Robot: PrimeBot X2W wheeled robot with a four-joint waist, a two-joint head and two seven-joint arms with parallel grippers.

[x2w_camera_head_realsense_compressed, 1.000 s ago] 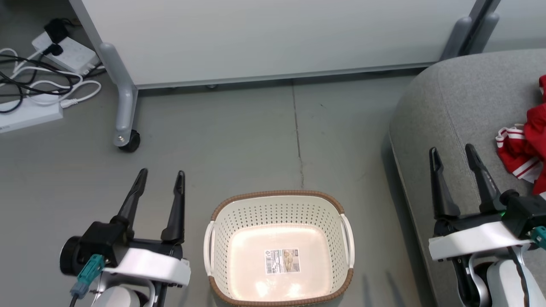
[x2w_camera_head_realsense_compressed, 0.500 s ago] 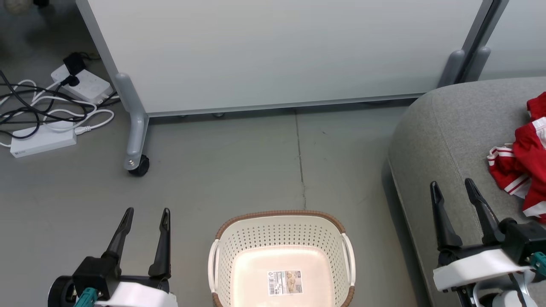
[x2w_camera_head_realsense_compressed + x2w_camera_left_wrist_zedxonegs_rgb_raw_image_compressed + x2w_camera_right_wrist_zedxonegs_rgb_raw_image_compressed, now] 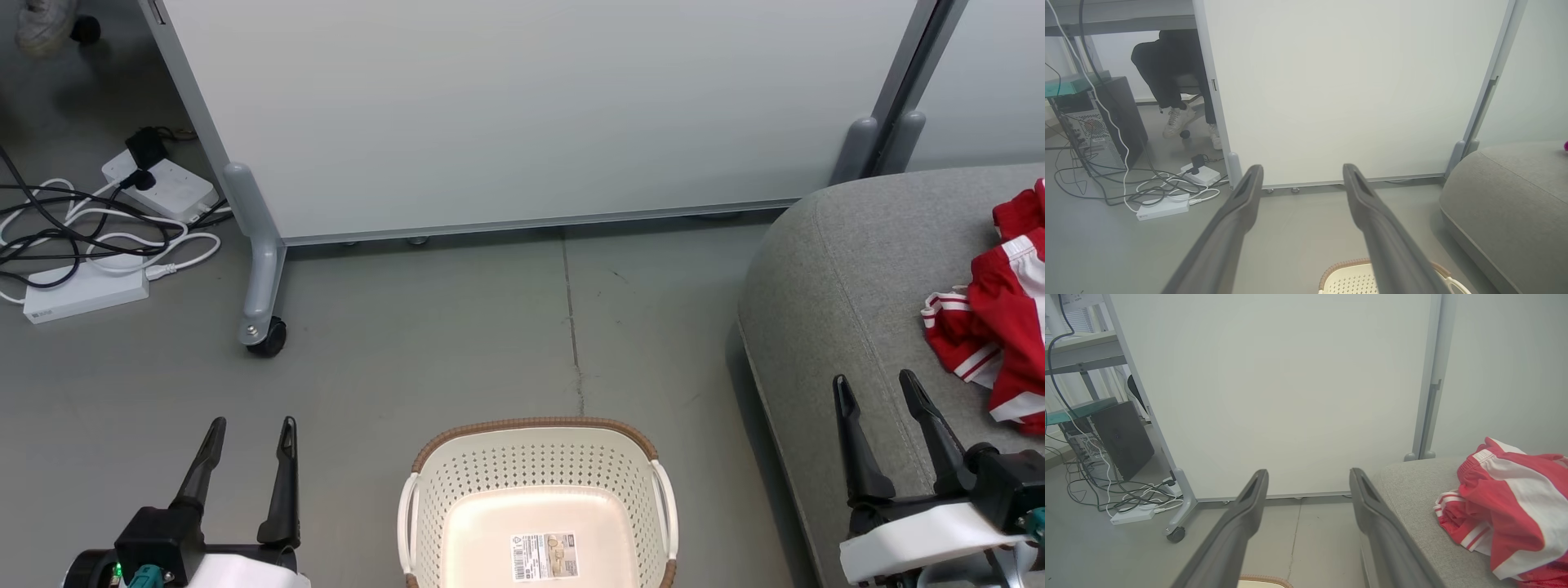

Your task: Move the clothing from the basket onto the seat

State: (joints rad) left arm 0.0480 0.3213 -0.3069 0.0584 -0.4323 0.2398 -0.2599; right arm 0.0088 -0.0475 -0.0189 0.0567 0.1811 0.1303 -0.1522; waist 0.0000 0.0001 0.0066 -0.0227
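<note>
The cream perforated basket (image 3: 535,425) with its brown rim stands on the floor at the bottom middle, holding only a label sticker. The red clothing (image 3: 992,327) with white stripes lies bunched on the grey seat (image 3: 833,278) at the right. My left gripper (image 3: 253,425) hangs open over the floor, left of the basket. My right gripper (image 3: 872,380) is open above the seat's front edge, left of the clothing and apart from it. The left wrist view shows open fingers (image 3: 1302,169) over the basket rim (image 3: 1343,267). In the right wrist view, open fingers (image 3: 1308,473) stand left of the clothing (image 3: 1506,498).
A pale partition panel (image 3: 522,114) on a caster (image 3: 265,336) closes off the back. Power strips and tangled cables (image 3: 106,237) lie on the floor at the left. A seated person's legs (image 3: 1167,69) and a computer tower (image 3: 1098,126) are beyond the panel.
The camera has moved, so the whole picture has slid down. Against the basket, both grippers have drawn back towards me, the left one also further left. Both stay open.
</note>
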